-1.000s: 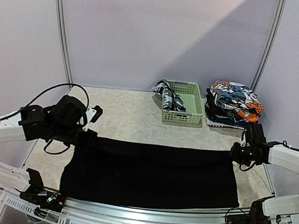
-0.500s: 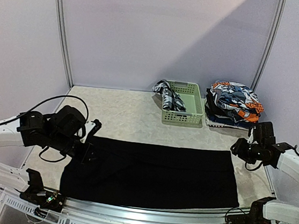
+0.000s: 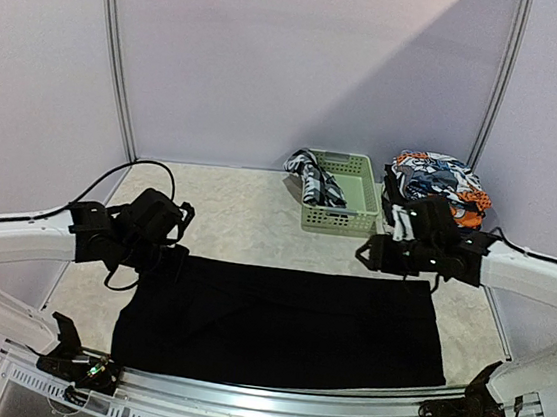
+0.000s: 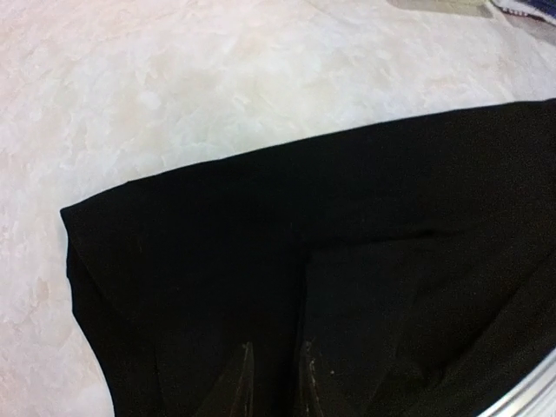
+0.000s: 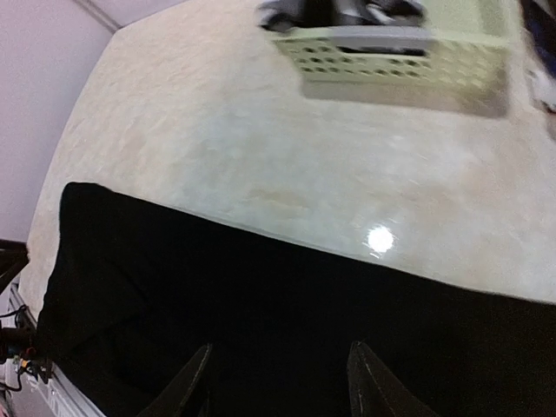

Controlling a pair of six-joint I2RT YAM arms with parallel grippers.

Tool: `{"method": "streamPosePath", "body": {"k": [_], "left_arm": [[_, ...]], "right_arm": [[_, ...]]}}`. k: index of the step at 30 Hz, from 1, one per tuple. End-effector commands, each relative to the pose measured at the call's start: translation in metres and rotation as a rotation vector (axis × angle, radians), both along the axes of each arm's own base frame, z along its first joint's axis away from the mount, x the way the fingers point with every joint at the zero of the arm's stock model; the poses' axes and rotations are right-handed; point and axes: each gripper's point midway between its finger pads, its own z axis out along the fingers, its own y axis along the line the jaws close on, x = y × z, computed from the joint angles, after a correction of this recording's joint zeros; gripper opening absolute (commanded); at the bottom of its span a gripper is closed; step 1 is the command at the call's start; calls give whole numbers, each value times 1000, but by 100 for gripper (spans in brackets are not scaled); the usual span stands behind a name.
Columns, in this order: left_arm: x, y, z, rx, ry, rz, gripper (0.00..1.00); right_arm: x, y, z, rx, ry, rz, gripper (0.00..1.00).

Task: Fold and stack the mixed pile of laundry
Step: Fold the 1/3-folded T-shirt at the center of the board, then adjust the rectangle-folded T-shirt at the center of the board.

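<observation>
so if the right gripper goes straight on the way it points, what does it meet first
Most likely the black cloth: the open right gripper angles down over it, though its height above is unclear.

- Right gripper (image 3: 366, 251): shifted left from the right edge of the large plain black cloth (image 3: 286, 315); now over its far edge, fingers apart.
- Left gripper (image 3: 175, 237): dipped nearer, then returned to the cloth's far-left corner.

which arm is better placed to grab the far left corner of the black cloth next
Left. The left gripper is over the black cloth close to that corner, while the right gripper, open, is over the far edge, right of the middle.
</observation>
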Motion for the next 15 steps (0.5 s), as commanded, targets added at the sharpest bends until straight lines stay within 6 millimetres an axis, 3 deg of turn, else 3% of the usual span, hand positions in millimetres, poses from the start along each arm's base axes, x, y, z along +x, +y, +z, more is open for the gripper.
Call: {"method": "streamPosePath", "body": {"k": [1, 7, 8, 11, 12, 15], "left_arm": [[30, 0, -21, -30, -10, 57, 17], [39, 18, -57, -27, 36, 127, 14], [38, 20, -63, -37, 46, 135, 14], [34, 27, -77, -55, 69, 158, 13], [33, 30, -81, -57, 76, 167, 13], [28, 33, -90, -82, 91, 181, 12]], "right_arm": [[-1, 88, 12, -5, -52, 215, 52], [-14, 196, 1, -4, -14, 443, 52], [-15, 211, -13, -24, 10, 473, 52], [-22, 248, -33, -41, 42, 546, 53], [-22, 260, -28, -28, 37, 569, 53], [-23, 283, -49, -40, 63, 624, 53]]}}
